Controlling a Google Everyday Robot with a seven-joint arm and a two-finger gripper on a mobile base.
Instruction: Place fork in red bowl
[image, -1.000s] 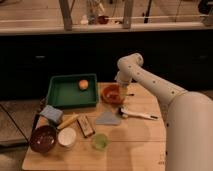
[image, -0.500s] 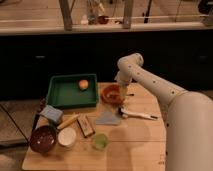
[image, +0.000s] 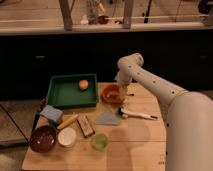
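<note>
Orange-red bowl (image: 110, 94), gripper (image: 122, 90) at its rim

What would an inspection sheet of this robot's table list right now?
Surface: wooden table, light brown.
Job's things: red bowl right of the green tray; fork cannot be made out.
Clutter: green tray holding an orange fruit; maroon bowl, white bowl, green cup, blue sponge, white-handled utensil.
Gripper: gripper hangs at the red bowl's right rim.
Cables: nothing seen.
Surroundings: dark counter front behind the table.
</note>
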